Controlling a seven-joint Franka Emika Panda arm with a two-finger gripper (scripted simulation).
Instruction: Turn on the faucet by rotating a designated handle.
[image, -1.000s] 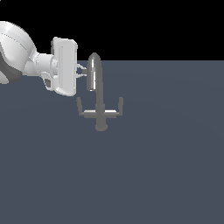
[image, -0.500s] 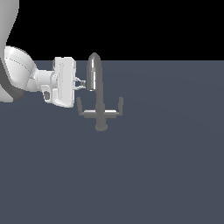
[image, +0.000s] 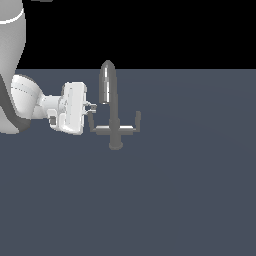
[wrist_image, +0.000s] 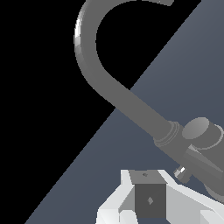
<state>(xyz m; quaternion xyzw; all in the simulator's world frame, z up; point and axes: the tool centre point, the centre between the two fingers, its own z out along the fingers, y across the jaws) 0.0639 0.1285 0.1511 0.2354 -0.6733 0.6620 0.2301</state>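
Note:
The faucet (image: 113, 122) stands on the grey floor with its arched glossy spout (image: 106, 82) drooping toward the exterior view's left. The handle (image: 91, 122) is the upturned lever at the left end of the crossbar. The twin lever (image: 137, 119) ends the right arm. My gripper (image: 93, 107) points right, with its fingertips just above the handle's top and beside the spout tip. The fingertips look slightly apart and hold nothing. In the wrist view the spout (wrist_image: 87, 65) curves over the faucet's hub (wrist_image: 201, 131), with one finger (wrist_image: 150, 199) at the picture's edge.
The white arm (image: 25, 102) reaches in from the exterior view's left. A flat grey floor (image: 190, 190) runs around the faucet, with black background behind it.
My gripper has dropped from the height of the spout's arch to just above the handle and has drawn slightly left. The faucet has not moved.

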